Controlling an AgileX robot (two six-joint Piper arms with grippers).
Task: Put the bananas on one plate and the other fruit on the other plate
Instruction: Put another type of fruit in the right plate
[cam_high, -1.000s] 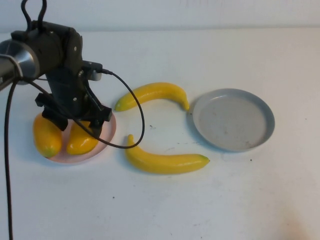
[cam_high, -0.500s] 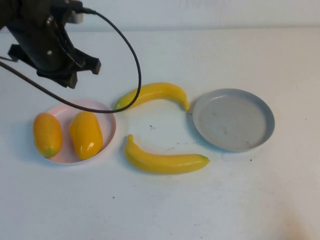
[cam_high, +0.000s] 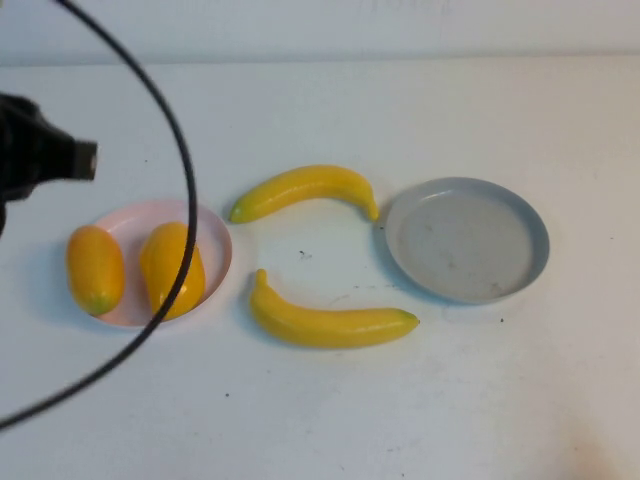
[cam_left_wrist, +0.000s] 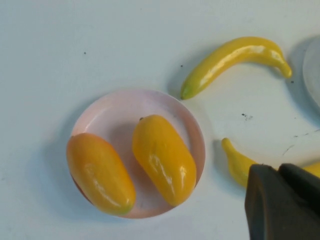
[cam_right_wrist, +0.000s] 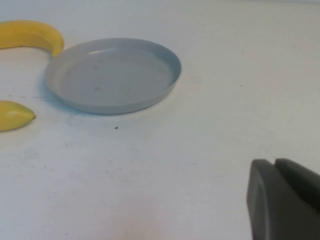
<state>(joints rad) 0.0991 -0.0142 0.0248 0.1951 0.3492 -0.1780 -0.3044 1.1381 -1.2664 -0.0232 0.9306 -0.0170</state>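
Looking at the table, you have half the job done: both plump orange-yellow oval toy fruits (cam_high: 95, 269) (cam_high: 172, 267) sit on the round pale pink plate (cam_high: 212, 232). Two long glossy yellow toy bananas (cam_high: 305, 188) (cam_high: 331, 319) lie on the white table (cam_high: 400, 400), beside the bare round grey plate (cam_high: 467, 239). Your left gripper (cam_left_wrist: 282, 200), clenched and empty, hangs above the pink plate's side. Your right gripper (cam_right_wrist: 282, 197), also clenched empty, waits near the grey plate.
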